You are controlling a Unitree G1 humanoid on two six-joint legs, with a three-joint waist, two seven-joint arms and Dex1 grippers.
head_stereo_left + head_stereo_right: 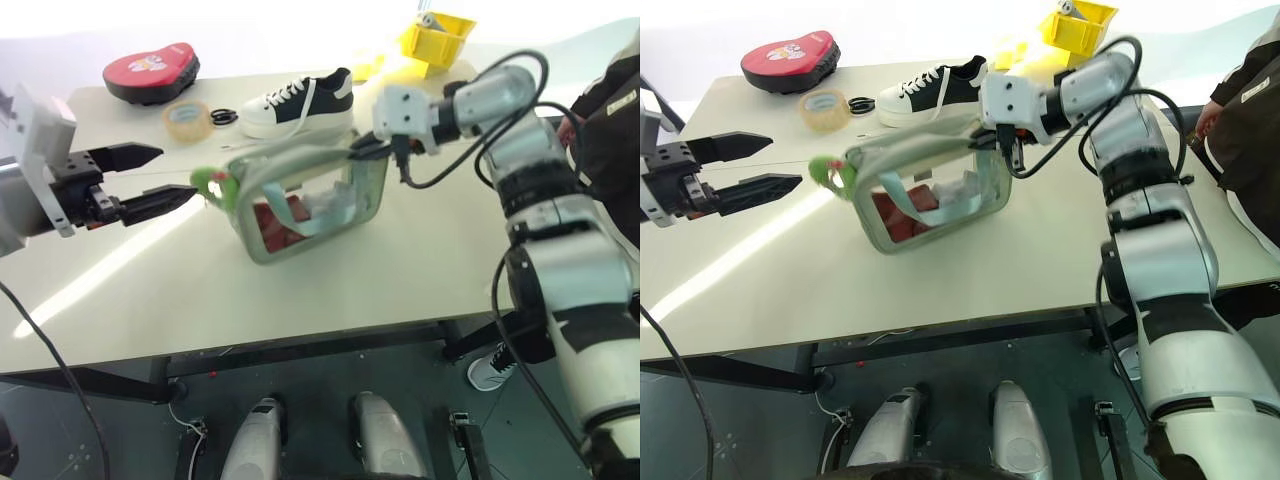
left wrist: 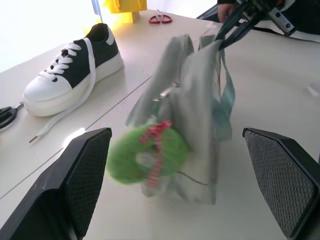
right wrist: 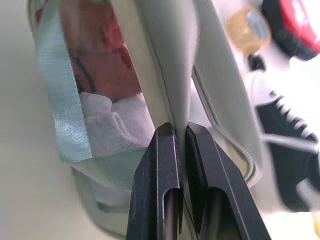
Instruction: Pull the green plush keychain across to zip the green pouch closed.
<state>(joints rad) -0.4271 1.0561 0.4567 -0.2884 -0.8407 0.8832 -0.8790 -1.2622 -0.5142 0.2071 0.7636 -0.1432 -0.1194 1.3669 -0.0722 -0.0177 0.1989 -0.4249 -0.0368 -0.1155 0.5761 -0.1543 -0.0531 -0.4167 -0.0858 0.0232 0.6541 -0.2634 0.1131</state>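
The green pouch stands mid-table, with clear sides, a teal strap, and red and white items inside. At its left end hangs the green plush keychain, a fuzzy ring with a pink-red ribbon. My left gripper is open just left of the keychain. Its two fingers stop just short of the plush, not touching it. My right gripper is shut on the pouch's top fabric edge at its right end. The wrist view shows the black fingers pinching the pale green fabric.
Behind the pouch lie a black-and-white shoe, a tape roll, black scissors and a red-and-black pad. A yellow bin sits at the back right. A person stands at the right edge.
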